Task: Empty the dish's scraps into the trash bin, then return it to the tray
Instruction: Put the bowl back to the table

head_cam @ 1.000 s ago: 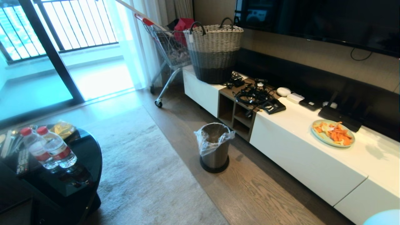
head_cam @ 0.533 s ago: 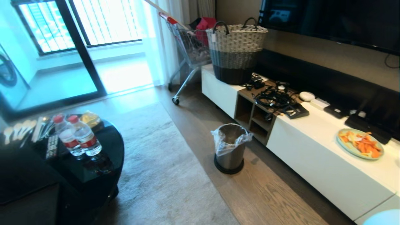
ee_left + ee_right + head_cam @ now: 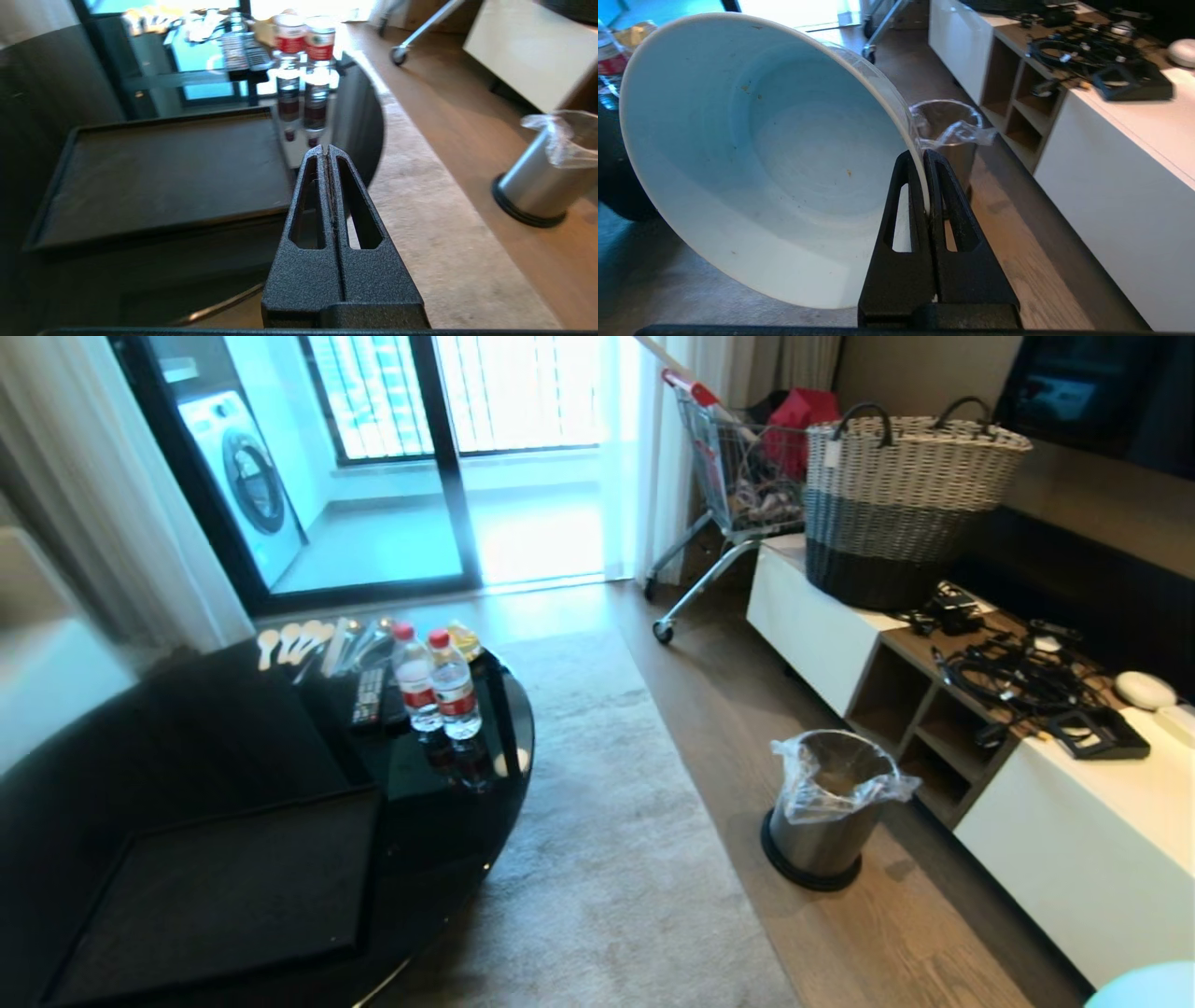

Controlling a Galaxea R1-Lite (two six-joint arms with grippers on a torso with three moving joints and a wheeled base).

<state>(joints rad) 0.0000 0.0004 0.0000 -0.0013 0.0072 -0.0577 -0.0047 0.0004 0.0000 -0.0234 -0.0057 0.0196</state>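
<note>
The dish [image 3: 761, 154], a white deep bowl, is tipped on its side with my right gripper [image 3: 923, 154] shut on its rim. Only tiny specks cling inside it; the scraps are out of view. In the head view just an edge of the dish [image 3: 1144, 987] shows at the bottom right corner. The steel trash bin [image 3: 822, 831] with its clear liner stands on the wood floor, beyond the dish [image 3: 964, 161]. The flat black tray [image 3: 224, 887] lies empty on the round table. My left gripper [image 3: 325, 148] is shut on nothing, hanging near the tray [image 3: 163, 172].
The glossy black round table [image 3: 448, 784] also carries two water bottles [image 3: 439, 681], a remote and spoons. A grey rug [image 3: 607, 859] lies between table and bin. A white cabinet [image 3: 1074, 831] with cables, a woven basket [image 3: 906, 504] and a shopping cart [image 3: 738, 476] line the right.
The whole head view has swung left: the table and tray have come into view, the bin has shifted right, and the green plate has left the picture. Both arms have moved slightly.
</note>
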